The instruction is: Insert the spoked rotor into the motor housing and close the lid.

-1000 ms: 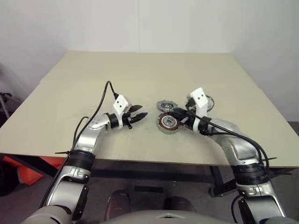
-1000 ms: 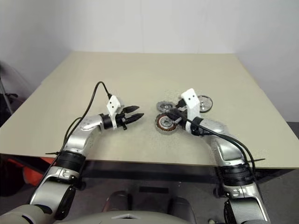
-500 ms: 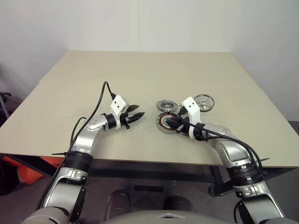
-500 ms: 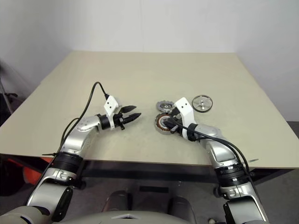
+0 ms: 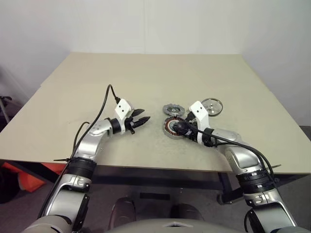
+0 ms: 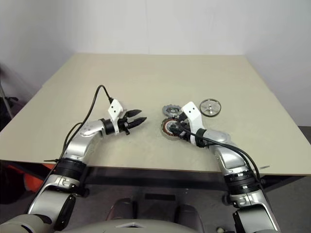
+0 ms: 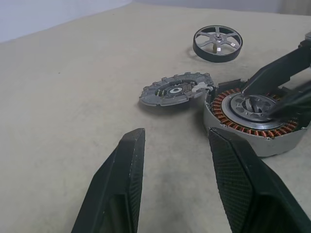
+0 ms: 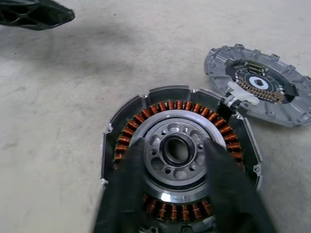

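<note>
Currently the right hand (image 8: 177, 194) sits right over the motor housing (image 5: 173, 128), its 2 black fingers (image 8: 127, 194) spread apart and lying on either side of the central hub, over the copper winding ring; nothing is pinched between them. My read: the right hand is parked there to steady or square up the housing before anything goes into it, not to carry a part. The housing stands open-side up on the surface (image 5: 146, 77), cavity bare of any rotor, so insertion is not yet done. The lid (image 5: 173, 108) lies flat just behind the housing, edges touching or nearly so in the left wrist view, inner face up by the look of it, so it probably needs flipping at closing. The spoked rotor (image 5: 212, 106) lies flat on the surface behind the right forearm, further out and to the right of the housing, apart from both the lid and the right hand, untouched. The left hand (image 5: 140, 120) hovers well above the surface to the left of the housing, pointing toward it, fingers (image 7: 121, 184) spread with nothing between them; it looks like a waiting pose, ready to brace the housing from that side. From the right hand, the rotor is behind and to the right, so reaching it likely means lifting off the housing first. From the left hand the rotor is well apart, beyond the housing and lid.
</note>
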